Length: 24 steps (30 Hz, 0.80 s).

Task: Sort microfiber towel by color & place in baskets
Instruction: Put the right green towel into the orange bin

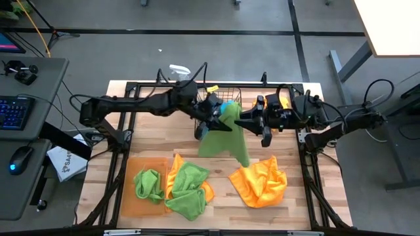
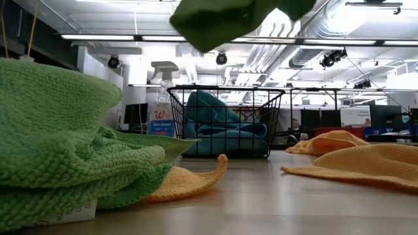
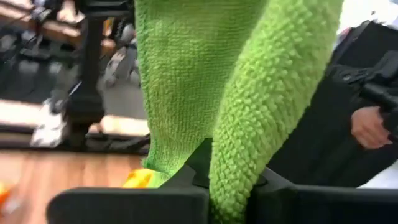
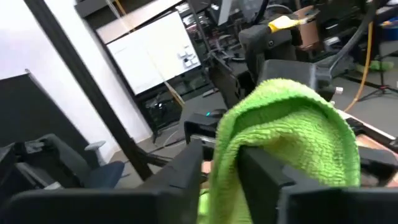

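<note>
A green microfiber towel [image 1: 222,139] hangs in the air over the middle of the table, in front of the black wire basket [image 1: 233,92], which holds blue-teal towels [image 2: 219,124]. My left gripper [image 1: 211,118] is shut on the towel's left upper part and my right gripper [image 1: 244,122] is opening at its right upper part. The low view shows the towel's lower end [image 2: 225,19] clear of the table. The flat orange tray [image 1: 131,196] lies at the near left with one green towel [image 1: 148,185] in it. My left gripper pinches the green towel between its two fingers at a bunched fold [image 3: 239,155] near its upper left edge, coming level from the table's left. The cloth is lifted clear. My right gripper is opening around a rolled fold [image 4: 227,155] of the towel's upper right part between its fingers, coming level from the table's right. The cloth bulges over the fingers and hangs below, clear of the table.
Two green towels [image 1: 189,187] lie heaped on an orange one [image 1: 172,180] beside the tray. Another orange towel [image 1: 260,182] lies at the near right. A clear spray bottle [image 1: 178,71] stands at the far edge, left of the basket. Bare wood shows between the towel heaps.
</note>
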Motion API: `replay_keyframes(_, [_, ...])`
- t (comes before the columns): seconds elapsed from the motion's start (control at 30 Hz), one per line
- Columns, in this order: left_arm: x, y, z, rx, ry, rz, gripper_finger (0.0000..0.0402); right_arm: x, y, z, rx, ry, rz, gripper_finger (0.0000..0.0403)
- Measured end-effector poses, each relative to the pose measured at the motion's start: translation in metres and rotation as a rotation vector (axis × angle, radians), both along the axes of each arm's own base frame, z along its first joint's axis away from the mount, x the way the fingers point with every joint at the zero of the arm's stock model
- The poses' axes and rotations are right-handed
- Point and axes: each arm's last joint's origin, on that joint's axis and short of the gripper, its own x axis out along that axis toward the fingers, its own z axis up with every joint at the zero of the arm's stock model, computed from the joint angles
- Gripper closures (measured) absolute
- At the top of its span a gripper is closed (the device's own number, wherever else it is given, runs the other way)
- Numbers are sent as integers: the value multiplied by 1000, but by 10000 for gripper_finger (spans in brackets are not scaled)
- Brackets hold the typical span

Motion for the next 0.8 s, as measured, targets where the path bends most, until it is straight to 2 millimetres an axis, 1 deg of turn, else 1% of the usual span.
replay_keyframes(0.07, [-10,3,2,18,57,10,398,0,-1,0,4,0,-20,266])
replay_keyframes(0.13, [-25,5,5,44,132,13,399,-1,-1,1,1,-3,-27,231])
replay_keyframes(0.23, [-53,2,7,87,279,20,400,-6,-2,5,-28,-25,-33,185])
replay_keyframes(0.33, [-90,-8,18,105,397,21,401,-9,-4,6,-64,-30,-63,158])
replay_keyframes(0.47, [-142,-31,31,78,560,30,401,-10,-7,7,-106,-26,-94,147])
replay_keyframes(0.6, [-188,-59,36,42,741,123,401,-9,-12,5,-117,-1,-115,147])
replay_keyframes(0.67, [-208,-72,35,4,804,182,401,-8,-16,2,-121,22,-128,147])
replay_keyframes(0.8, [-236,-94,25,-102,889,285,401,-8,-22,-1,-128,60,-152,147])
